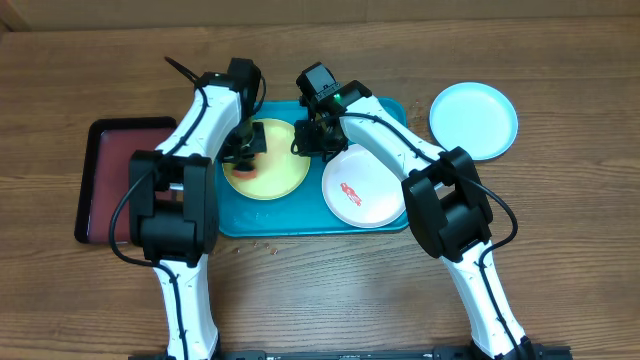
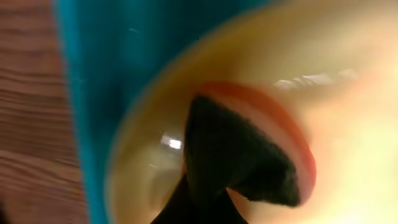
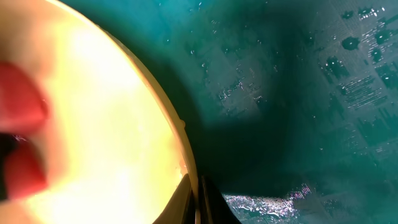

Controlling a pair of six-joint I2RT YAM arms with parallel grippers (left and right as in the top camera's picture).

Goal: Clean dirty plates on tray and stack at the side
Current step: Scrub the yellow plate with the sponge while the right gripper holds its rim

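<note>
The right tool (image 1: 310,140) pinches the rim of the yellow plate (image 1: 270,175) on the tray (image 1: 290,215), steadying it while the left tool (image 1: 240,150), apparently gripping a red-edged pad (image 2: 236,155), scrubs.

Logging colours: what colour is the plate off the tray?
Light blue; the plate shows best overhead.

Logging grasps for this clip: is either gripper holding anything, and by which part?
Right gripper pinches the yellow-green plate at its right rim. Left gripper seems to hold a dark, orange-backed sponge by its top, pressed on that plate.
</note>
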